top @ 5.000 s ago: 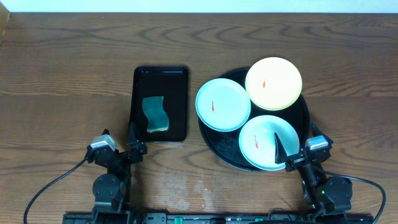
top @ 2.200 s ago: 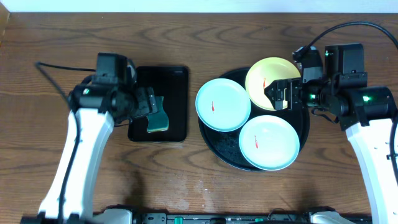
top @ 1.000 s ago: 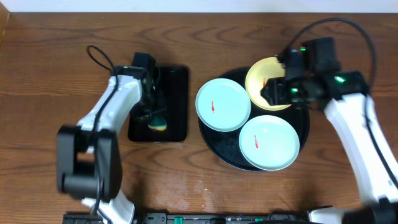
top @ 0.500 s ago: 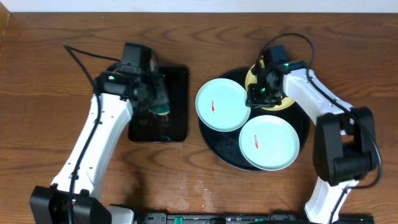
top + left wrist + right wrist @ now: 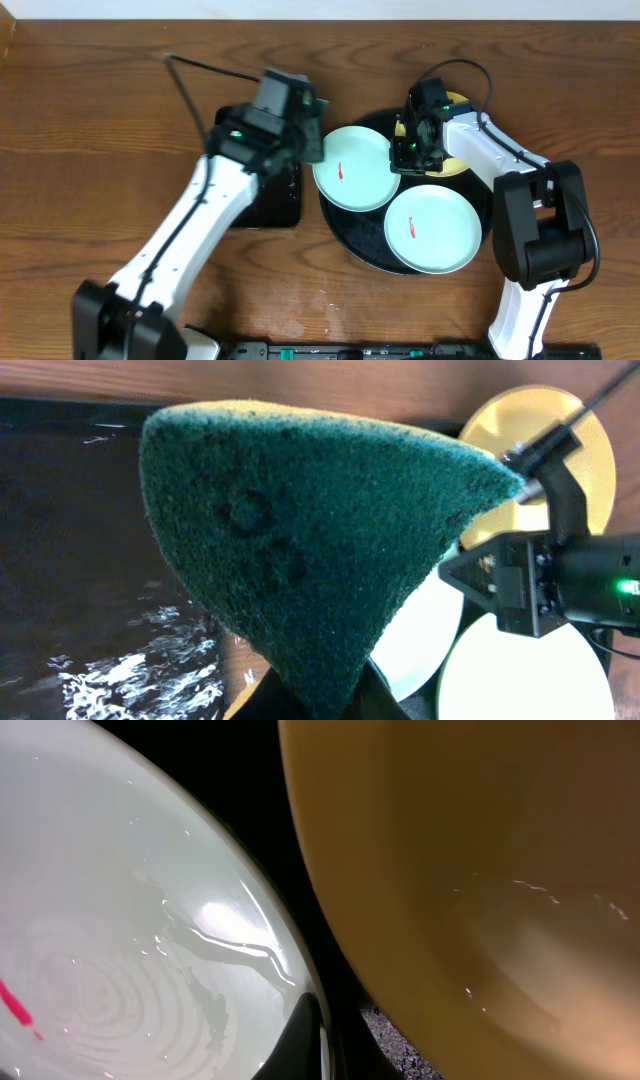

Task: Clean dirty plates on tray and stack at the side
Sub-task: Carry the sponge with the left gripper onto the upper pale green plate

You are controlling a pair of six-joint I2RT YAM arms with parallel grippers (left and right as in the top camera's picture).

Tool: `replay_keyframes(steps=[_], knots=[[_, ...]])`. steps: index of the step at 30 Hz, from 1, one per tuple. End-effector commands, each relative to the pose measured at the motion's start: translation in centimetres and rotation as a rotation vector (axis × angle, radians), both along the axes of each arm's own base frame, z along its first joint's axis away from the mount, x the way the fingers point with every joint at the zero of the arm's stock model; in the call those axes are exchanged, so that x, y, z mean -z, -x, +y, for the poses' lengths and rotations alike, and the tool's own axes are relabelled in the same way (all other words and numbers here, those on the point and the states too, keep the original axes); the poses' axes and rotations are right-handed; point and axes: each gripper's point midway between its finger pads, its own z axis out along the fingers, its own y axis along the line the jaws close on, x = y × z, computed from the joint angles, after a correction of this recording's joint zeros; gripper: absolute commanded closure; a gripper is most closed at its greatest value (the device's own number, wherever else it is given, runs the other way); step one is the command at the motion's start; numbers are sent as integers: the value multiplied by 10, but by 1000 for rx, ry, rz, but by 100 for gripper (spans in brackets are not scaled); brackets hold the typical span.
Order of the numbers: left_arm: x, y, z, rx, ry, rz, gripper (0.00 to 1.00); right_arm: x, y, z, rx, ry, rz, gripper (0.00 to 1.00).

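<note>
Probably a robotics lab bench, as far as I can see: plain wooden counter (image 5: pixel 90 120), white wall (image 5: pixel 300 8) behind, a black mounting rail (image 5: pixel 400 352) at my base.

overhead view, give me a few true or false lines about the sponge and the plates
1. The left gripper holds a green sponge. True.
2. The right gripper is at the far turquoise plate, on the round tray. True.
3. Both turquoise plates are spotless. False: the far turquoise plate and the near turquoise plate each show a red smear.
4. The sponge touches the near turquoise plate. False: it is beside the far one.
</note>
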Motion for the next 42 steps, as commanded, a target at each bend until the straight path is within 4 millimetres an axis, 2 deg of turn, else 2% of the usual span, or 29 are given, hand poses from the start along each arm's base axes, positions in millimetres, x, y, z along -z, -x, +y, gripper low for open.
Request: replay_keyframes(steps=[1, 3, 5, 7, 12, 16, 20, 24, 28, 32, 35, 38, 42], knots=[[21, 1, -31, 33, 12, 40, 93, 5, -1, -6, 32, 68, 1, 99], [40, 4, -56, 83, 35, 72, 93, 7, 2, -14, 73, 114, 17, 99], [58, 7, -73, 102, 45, 106, 93, 9, 7, -25, 132, 170, 41, 99], [78, 9, -85, 107, 39, 137, 93, 10, 12, -32, 158, 208, 60, 99], [113, 9, -102, 120, 28, 168, 92, 11, 17, -36, 156, 227, 79, 99], [139, 6, -102, 109, 7, 197, 92, 11, 20, -37, 154, 231, 92, 99], [162, 1, -78, 66, -127, 193, 92, 11, 22, -37, 134, 235, 94, 99], [163, -8, -28, -24, -388, 127, 93, 11, 23, -37, 110, 237, 94, 99], [151, -16, -6, -24, -541, 79, 93, 11, 25, -38, 100, 242, 102, 99], [131, -26, 5, -16, -643, 36, 92, 11, 26, -39, 100, 246, 105, 99], [126, -30, 4, -5, -653, 21, 92, 11, 26, -39, 100, 247, 106, 99], [131, -29, -9, 12, -580, 40, 92, 11, 26, -39, 90, 247, 104, 99], [144, -17, -55, 28, -300, 143, 92, 11, 27, -39, 57, 249, 100, 99]])
